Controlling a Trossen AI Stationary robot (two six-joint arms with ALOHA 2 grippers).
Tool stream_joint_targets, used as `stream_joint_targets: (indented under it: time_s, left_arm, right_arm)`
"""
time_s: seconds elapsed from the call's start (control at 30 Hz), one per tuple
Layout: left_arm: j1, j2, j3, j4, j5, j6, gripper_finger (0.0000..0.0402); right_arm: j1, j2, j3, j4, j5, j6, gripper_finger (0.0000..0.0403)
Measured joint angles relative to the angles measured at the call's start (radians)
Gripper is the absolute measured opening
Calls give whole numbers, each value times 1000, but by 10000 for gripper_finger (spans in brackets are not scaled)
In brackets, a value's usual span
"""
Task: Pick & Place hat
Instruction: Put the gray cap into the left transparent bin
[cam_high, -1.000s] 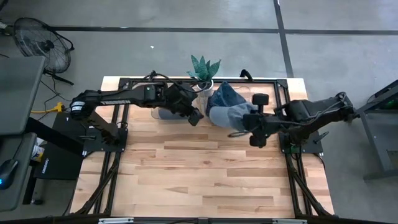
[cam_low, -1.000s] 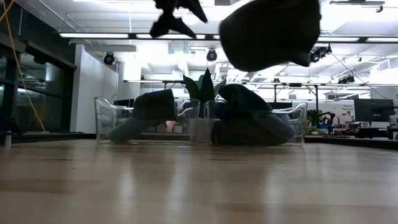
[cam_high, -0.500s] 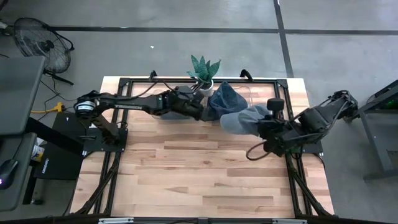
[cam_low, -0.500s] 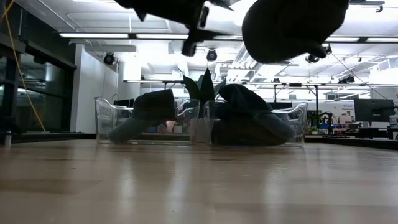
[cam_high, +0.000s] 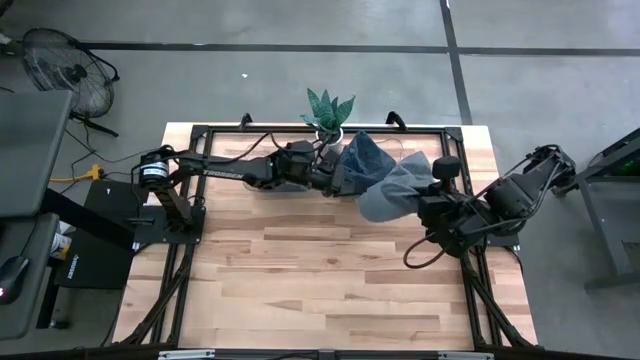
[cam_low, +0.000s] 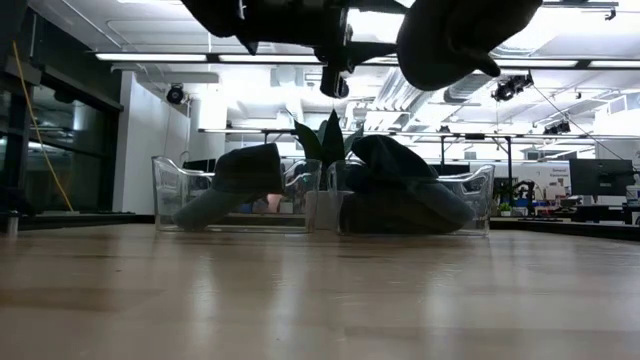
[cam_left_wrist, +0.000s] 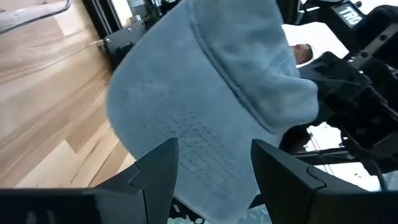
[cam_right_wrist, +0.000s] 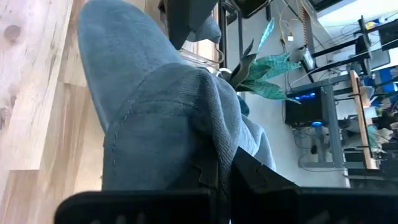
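Left tool (cam_high: 335, 180) advanced to hat (cam_high: 395, 190), plant (cam_high: 328, 108) behind

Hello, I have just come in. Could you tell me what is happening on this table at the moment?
The right gripper holds a blue-grey hat in the air above the back of the wooden table. The left gripper is open and reaches toward the same hat from the other side, its fingers still just short of the fabric. Behind them stand two clear bins with more hats and a small green plant.
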Motion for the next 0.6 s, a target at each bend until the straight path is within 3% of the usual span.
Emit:
stream_joint_targets:
  time_s: [0.6]
  left_arm:
    - [1, 4, 0, -1, -30, -7, 200]
  right_arm:
    - [-5, -38, 0, 0, 11, -56, 0]
